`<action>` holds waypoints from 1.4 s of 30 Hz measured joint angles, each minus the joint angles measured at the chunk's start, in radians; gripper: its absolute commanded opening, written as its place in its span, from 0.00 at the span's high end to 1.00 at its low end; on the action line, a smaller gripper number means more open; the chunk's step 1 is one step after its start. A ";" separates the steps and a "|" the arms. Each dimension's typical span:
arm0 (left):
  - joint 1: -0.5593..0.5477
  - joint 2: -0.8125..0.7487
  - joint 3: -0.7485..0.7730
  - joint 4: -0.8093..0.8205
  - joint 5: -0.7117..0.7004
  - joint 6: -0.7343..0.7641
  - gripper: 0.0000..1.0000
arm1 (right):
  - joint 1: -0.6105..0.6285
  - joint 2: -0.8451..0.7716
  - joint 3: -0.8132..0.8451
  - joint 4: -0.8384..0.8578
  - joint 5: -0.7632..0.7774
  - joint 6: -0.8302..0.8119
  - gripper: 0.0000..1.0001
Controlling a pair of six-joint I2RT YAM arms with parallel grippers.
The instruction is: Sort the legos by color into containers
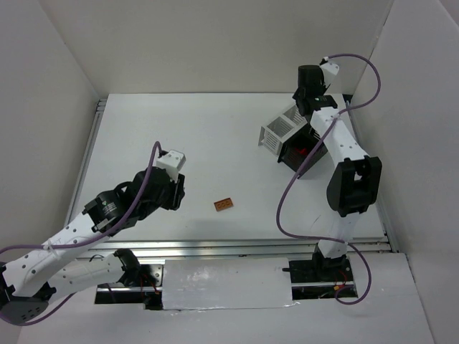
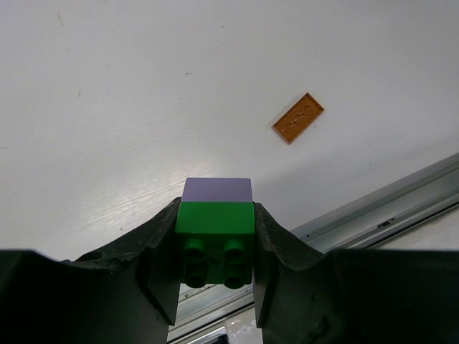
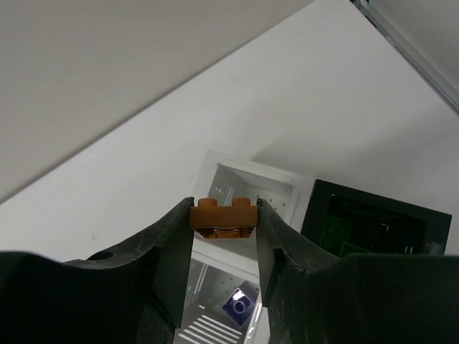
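Note:
My left gripper is shut on a stacked green-and-purple lego and holds it above the table at the left. An orange-brown flat lego lies on the table to its right; it also shows in the left wrist view. My right gripper is shut on an orange-brown lego above the white container. A purple lego lies inside the white container. Green legos sit in the black container. A red lego shows in the black container.
The white container and the black container stand side by side at the back right, under the right arm. White walls enclose the table on three sides. A metal rail runs along the near edge.

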 measured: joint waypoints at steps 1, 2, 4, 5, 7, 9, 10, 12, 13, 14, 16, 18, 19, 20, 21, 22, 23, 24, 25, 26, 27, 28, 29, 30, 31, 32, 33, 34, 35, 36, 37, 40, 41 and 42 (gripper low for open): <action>0.000 -0.001 -0.004 -0.008 -0.010 0.000 1.00 | -0.001 0.026 0.016 -0.012 0.003 -0.007 1.00; 0.002 -0.002 -0.006 -0.011 -0.021 -0.001 1.00 | -0.002 0.042 0.021 -0.024 0.005 -0.011 1.00; 0.009 -0.012 -0.006 -0.010 -0.043 -0.001 1.00 | -0.004 0.055 0.019 -0.047 0.005 -0.020 1.00; 0.014 -0.021 -0.006 -0.010 -0.055 -0.002 1.00 | -0.005 0.056 0.018 -0.053 0.005 -0.024 1.00; 0.025 -0.038 -0.006 -0.010 -0.080 -0.004 1.00 | -0.006 0.055 0.017 -0.049 0.004 -0.031 1.00; 0.034 -0.051 -0.006 -0.010 -0.107 -0.005 1.00 | -0.006 0.053 0.017 -0.043 0.004 -0.033 1.00; 0.036 -0.053 -0.006 -0.010 -0.118 -0.008 1.00 | -0.007 0.053 0.017 -0.043 0.003 -0.034 1.00; 0.037 -0.054 -0.006 -0.010 -0.139 -0.019 1.00 | -0.007 0.053 0.012 -0.043 -0.003 -0.035 1.00; 0.038 -0.052 -0.006 -0.011 -0.149 -0.024 1.00 | -0.008 0.053 0.010 -0.043 -0.006 -0.035 1.00; 0.038 -0.050 -0.006 -0.011 -0.156 -0.027 1.00 | -0.008 0.053 0.006 -0.042 -0.010 -0.035 1.00; 0.039 -0.045 -0.006 -0.012 -0.171 -0.030 1.00 | -0.009 0.053 0.000 -0.043 -0.019 -0.035 1.00; 0.039 -0.037 -0.006 -0.016 -0.183 -0.031 1.00 | -0.010 0.053 -0.003 -0.043 -0.031 -0.034 1.00; 0.039 -0.034 -0.006 -0.018 -0.187 -0.032 1.00 | -0.010 0.053 -0.003 -0.043 -0.038 -0.034 1.00; 0.039 -0.030 -0.006 -0.019 -0.191 -0.034 1.00 | -0.010 0.053 -0.004 -0.043 -0.043 -0.032 1.00; 0.039 -0.029 -0.006 -0.018 -0.193 -0.035 1.00 | -0.010 0.053 -0.005 -0.042 -0.047 -0.032 1.00; 0.039 -0.027 -0.006 -0.019 -0.195 -0.038 1.00 | -0.010 0.053 -0.008 -0.042 -0.053 -0.032 1.00; 0.039 -0.027 -0.006 -0.018 -0.198 -0.044 1.00 | -0.010 0.053 -0.012 -0.042 -0.061 -0.032 1.00; 0.040 -0.027 -0.006 -0.018 -0.200 -0.049 1.00 | -0.010 0.053 -0.015 -0.043 -0.068 -0.032 1.00; 0.043 -0.027 -0.006 -0.018 -0.200 -0.052 1.00 | -0.010 0.053 -0.016 -0.043 -0.074 -0.032 0.99; 0.044 -0.027 -0.006 -0.018 -0.200 -0.053 1.00 | -0.010 0.054 -0.016 -0.043 -0.080 -0.032 0.99; 0.045 -0.027 -0.006 -0.018 -0.200 -0.053 1.00 | -0.011 0.055 -0.016 -0.043 -0.084 -0.032 0.99; 0.046 -0.027 -0.006 -0.018 -0.201 -0.053 1.00 | -0.011 0.055 -0.016 -0.042 -0.087 -0.032 0.98; 0.048 -0.027 -0.006 -0.018 -0.202 -0.053 1.00 | -0.012 0.056 -0.016 -0.043 -0.088 -0.032 0.97; 0.048 -0.027 -0.006 -0.018 -0.203 -0.053 1.00 | -0.013 0.058 -0.016 -0.042 -0.088 -0.032 0.95; 0.049 -0.027 -0.006 -0.018 -0.204 -0.054 1.00 | -0.014 0.060 -0.016 -0.043 -0.089 -0.032 0.93; 0.049 -0.027 -0.006 -0.018 -0.205 -0.054 1.00 | -0.016 0.065 -0.015 -0.043 -0.089 -0.032 0.91; 0.049 -0.026 -0.006 -0.018 -0.206 -0.054 1.00 | -0.018 0.071 -0.014 -0.042 -0.090 -0.032 0.88; 0.049 -0.024 -0.006 -0.018 -0.206 -0.054 1.00 | -0.019 0.077 -0.011 -0.042 -0.090 -0.032 0.88; 0.050 -0.021 -0.006 -0.018 -0.207 -0.054 1.00 | -0.021 0.089 -0.006 -0.043 -0.091 -0.032 0.88; 0.050 -0.018 -0.006 -0.019 -0.207 -0.054 1.00 | -0.022 0.100 -0.003 -0.042 -0.094 -0.033 0.87; 0.050 -0.014 -0.006 -0.019 -0.207 -0.054 1.00 | -0.023 0.112 0.003 -0.046 -0.096 -0.032 0.83; 0.050 -0.010 -0.006 -0.019 -0.206 -0.054 1.00 | -0.023 0.145 0.014 -0.045 -0.109 -0.033 0.34; 0.050 -0.010 -0.006 -0.019 -0.206 -0.054 1.00 | -0.023 0.152 0.015 -0.045 -0.113 -0.032 0.21; 0.050 -0.010 -0.006 -0.019 -0.206 -0.054 1.00 | -0.023 0.157 0.015 -0.046 -0.115 -0.032 0.15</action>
